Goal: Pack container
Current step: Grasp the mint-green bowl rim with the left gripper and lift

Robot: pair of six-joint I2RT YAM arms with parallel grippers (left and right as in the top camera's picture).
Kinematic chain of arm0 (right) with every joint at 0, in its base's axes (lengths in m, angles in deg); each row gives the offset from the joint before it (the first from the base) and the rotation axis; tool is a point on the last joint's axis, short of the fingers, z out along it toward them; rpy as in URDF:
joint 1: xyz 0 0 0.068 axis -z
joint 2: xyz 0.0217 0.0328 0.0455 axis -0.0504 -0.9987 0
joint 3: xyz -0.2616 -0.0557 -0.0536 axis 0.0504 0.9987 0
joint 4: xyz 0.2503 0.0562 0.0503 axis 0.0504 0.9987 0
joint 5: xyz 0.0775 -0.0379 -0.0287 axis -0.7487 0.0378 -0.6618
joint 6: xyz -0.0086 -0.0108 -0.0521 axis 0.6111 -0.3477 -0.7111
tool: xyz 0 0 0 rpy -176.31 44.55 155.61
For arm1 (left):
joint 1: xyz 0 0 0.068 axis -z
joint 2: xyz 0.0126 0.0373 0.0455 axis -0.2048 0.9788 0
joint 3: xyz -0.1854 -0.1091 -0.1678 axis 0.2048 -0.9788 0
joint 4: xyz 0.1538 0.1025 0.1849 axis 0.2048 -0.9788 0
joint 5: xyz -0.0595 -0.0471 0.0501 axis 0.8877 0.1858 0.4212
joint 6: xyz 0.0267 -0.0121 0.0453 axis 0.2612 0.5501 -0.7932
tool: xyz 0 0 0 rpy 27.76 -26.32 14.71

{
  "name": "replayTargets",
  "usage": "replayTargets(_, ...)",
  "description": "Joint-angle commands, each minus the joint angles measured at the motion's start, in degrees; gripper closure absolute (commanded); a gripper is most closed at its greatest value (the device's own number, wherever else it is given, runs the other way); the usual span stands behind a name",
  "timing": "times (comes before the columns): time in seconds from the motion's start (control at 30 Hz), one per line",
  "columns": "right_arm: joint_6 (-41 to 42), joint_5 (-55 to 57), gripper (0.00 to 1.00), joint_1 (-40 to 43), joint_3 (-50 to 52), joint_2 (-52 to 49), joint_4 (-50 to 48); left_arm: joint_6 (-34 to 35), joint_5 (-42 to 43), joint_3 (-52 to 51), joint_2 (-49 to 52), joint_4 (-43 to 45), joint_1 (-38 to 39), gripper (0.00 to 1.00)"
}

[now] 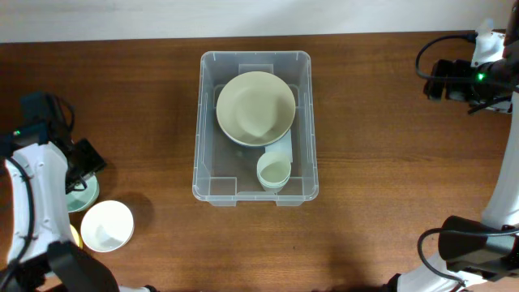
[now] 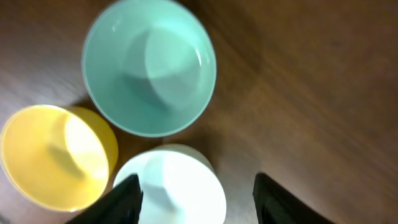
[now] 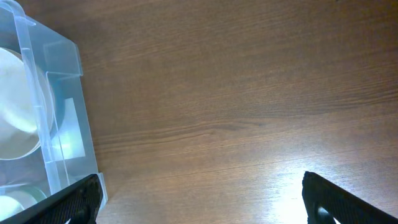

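One wide table of brown wood grain, smooth and faintly glossy. At its middle, one container: a clear plastic rectangular bin with rounded corners and moulded inner ledges, well apart from both arms. Inside it, two round things: one broad, shallow cream bowl filling the far half, and one smaller pale cup in the near right corner, reaching up to the bowl's rim. Near the table's left edge, three more smooth, glossy round bowls huddled close together: one teal bowl, looming largest in the left wrist view, one yellow bowl and one white bowl. Four bowls in all, one cup. Above those three, the left gripper, black jaws spread apart and gripping nothing, the white bowl showing between them. Over bare wood to the right of the container, the right gripper, jaws parted wide, holding nothing.
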Motion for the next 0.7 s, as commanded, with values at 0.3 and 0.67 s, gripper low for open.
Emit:
replayTargets(0.3, 0.5, -1.2, 0.02, 0.0, 0.1, -0.5, 0.0, -2.7, 2.8, -1.2, 13.7, 9.4, -3.9, 0.41)
replayTargets(0.67, 0.5, -1.2, 0.02, 0.0, 0.1, -0.5, 0.0, -2.9, 3.3, -1.2, 20.4, 14.2, -3.9, 0.99)
